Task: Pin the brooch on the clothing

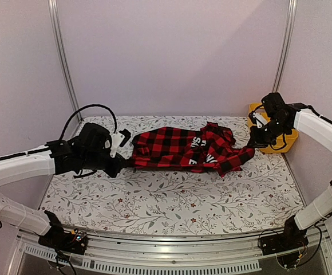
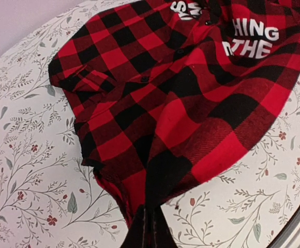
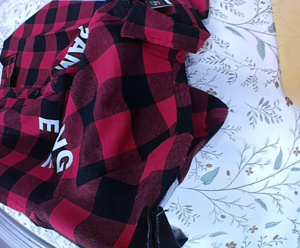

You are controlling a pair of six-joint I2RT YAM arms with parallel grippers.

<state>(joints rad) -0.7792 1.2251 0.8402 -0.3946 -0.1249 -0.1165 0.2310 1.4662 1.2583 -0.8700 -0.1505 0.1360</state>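
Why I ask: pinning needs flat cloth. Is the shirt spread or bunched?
Bunched: the shirt lies crumpled, folds covering parts of its lettering.

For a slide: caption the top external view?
Left gripper and right gripper pinch opposite ends of a checked flannel shirt on a floral table.

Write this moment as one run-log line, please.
left gripper: shut on flannel shirt edge | right gripper: shut on opposite edge | shirt: bunched on table | brooch: not seen
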